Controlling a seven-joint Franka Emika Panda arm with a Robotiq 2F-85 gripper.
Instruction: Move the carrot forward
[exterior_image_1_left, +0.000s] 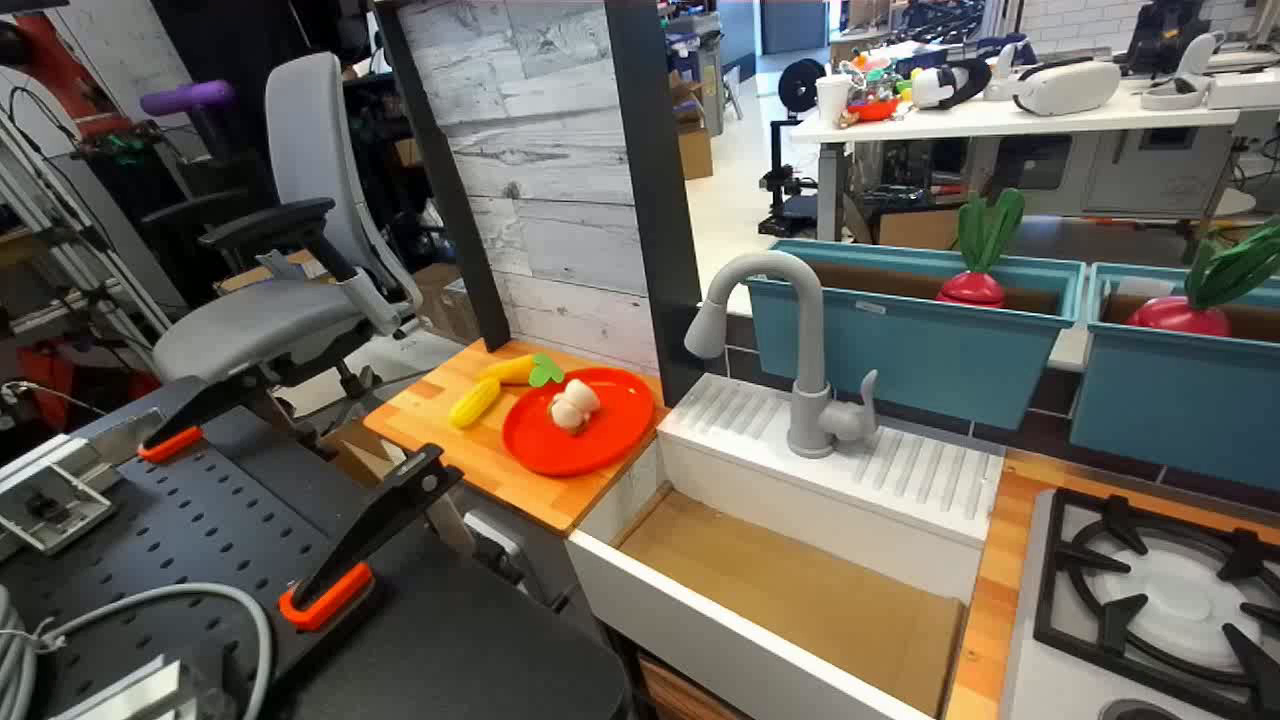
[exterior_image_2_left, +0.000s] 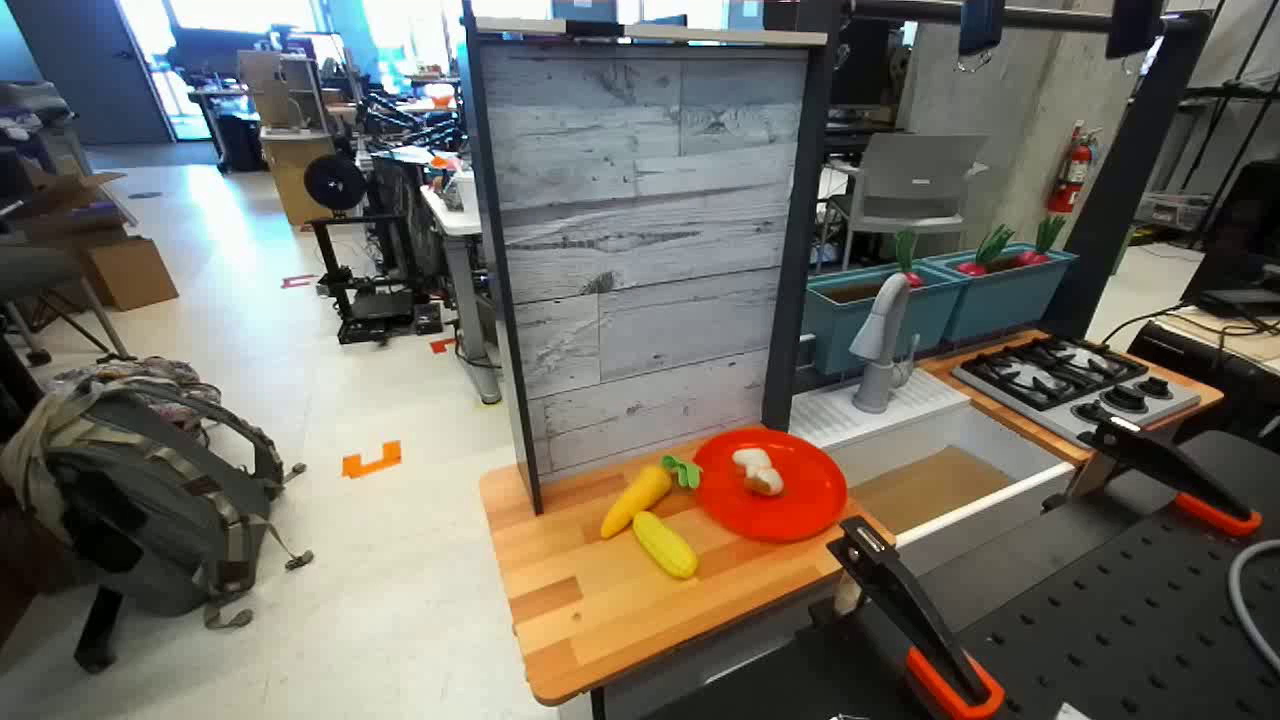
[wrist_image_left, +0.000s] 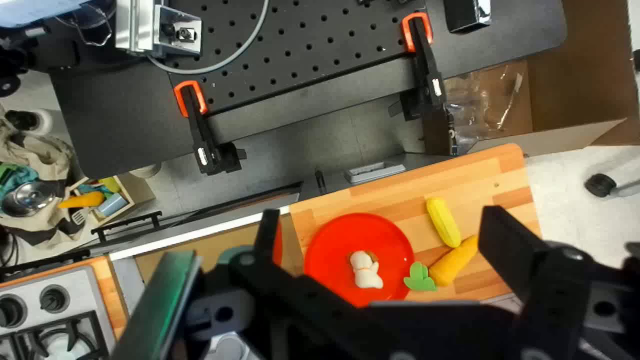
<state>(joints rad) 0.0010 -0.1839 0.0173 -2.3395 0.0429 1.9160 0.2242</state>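
Note:
The carrot has a yellow-orange body and a green leafy end. It lies on the wooden counter in both exterior views and in the wrist view. Its green end is at the edge of the round orange-red plate; touching or just beside it, I cannot tell. In the wrist view the right finger hides the carrot's narrow tip. My gripper is wide open and empty, seen in the wrist view and at the top edge of the second exterior view, apparently well above the counter. A yellow corn cob lies right beside the carrot.
A cream-beige lump sits on the plate. A grey-white wood panel stands upright behind the counter. The sink with its grey faucet adjoins the plate side. A black table with orange-tipped clamps stands in front.

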